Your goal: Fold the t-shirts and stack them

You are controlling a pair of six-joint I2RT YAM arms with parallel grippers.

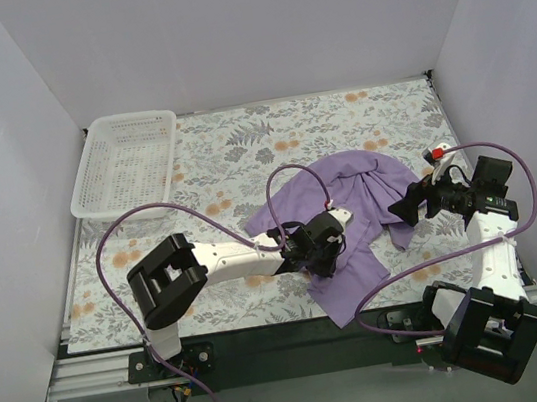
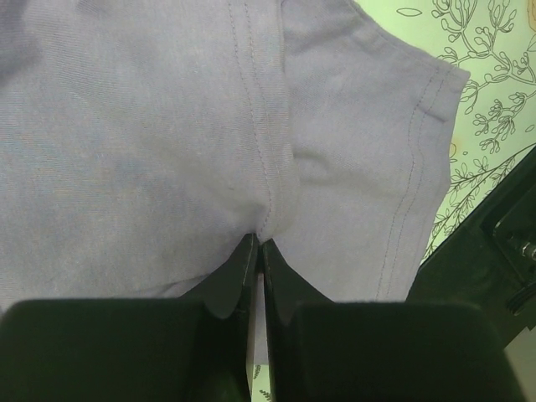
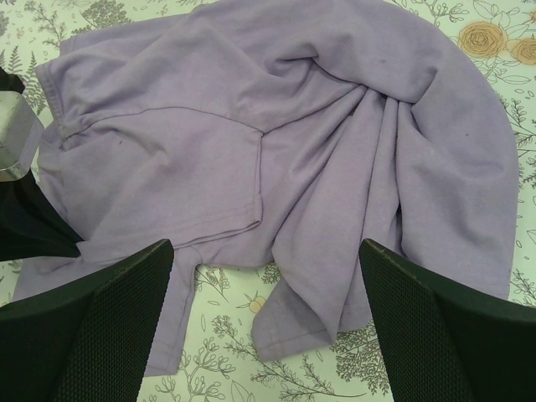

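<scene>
A table (image 1: 270, 140) covered in a grey and orange floral cloth sits boxed in by plain white walls (image 1: 222, 26) on three sides, with a metal rail along its near edge.

On it are one shirt (image 1: 348, 189), one basket (image 1: 126, 162) and two arms. The white mesh basket stands in the table's 10 o'clock corner, well apart from the rest.

The purple shirt lies towards 4 o'clock from the table's middle, rumpled and unfolded. Its long axis runs from about 1 o'clock to 7 o'clock: the bunched, wrinkled end is at 1 o'clock, and the flatter end at 7 o'clock reaches the near edge. I cannot tell which end is the collar.

The left gripper (image 2: 258, 243) has its jaws pinched together on the shirt at a seam beside a sleeve, on the shirt's 9 o'clock side. The right gripper (image 3: 266, 244) has its jaws spread wide, above the shirt's 3 o'clock edge, holding nothing
</scene>
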